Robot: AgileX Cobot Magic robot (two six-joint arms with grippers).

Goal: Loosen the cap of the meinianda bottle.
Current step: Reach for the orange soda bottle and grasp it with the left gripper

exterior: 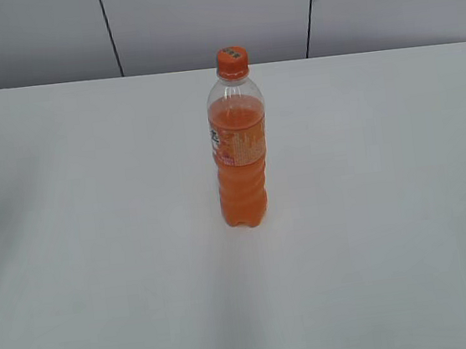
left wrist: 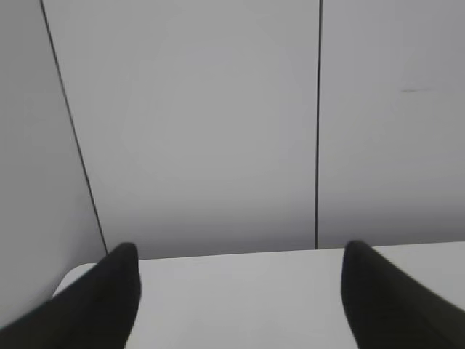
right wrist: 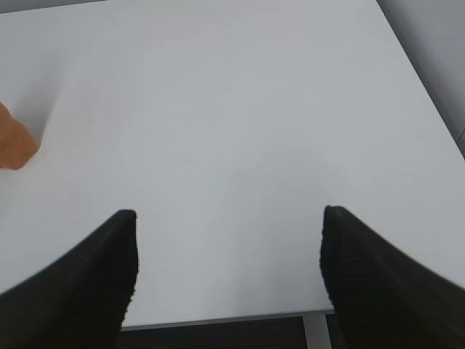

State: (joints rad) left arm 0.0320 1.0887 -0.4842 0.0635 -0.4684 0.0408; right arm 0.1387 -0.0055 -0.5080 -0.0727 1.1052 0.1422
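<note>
We see both pincers empty with jaws spread wide. The meinianda bottle (exterior: 241,152) stands upright on the white surface (exterior: 97,240), far left of the right pincer (right wrist: 229,251), only its base at that view's edge, and outside the left pincer (left wrist: 240,291) view. Nearly full, it likely feels heavy, its wall slick and yielding. We judge one pincer should clamp the ribbed lower body, the other the ribbed cap (exterior: 232,59).

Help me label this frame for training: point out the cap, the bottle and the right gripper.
cap (exterior: 232,59), exterior view, on its flat top.
bottle (exterior: 244,186), exterior view, on the wavy lower body below the label.
right gripper (right wrist: 229,218), right wrist view, midway between the two dark fingertips, which stand wide apart.
</note>
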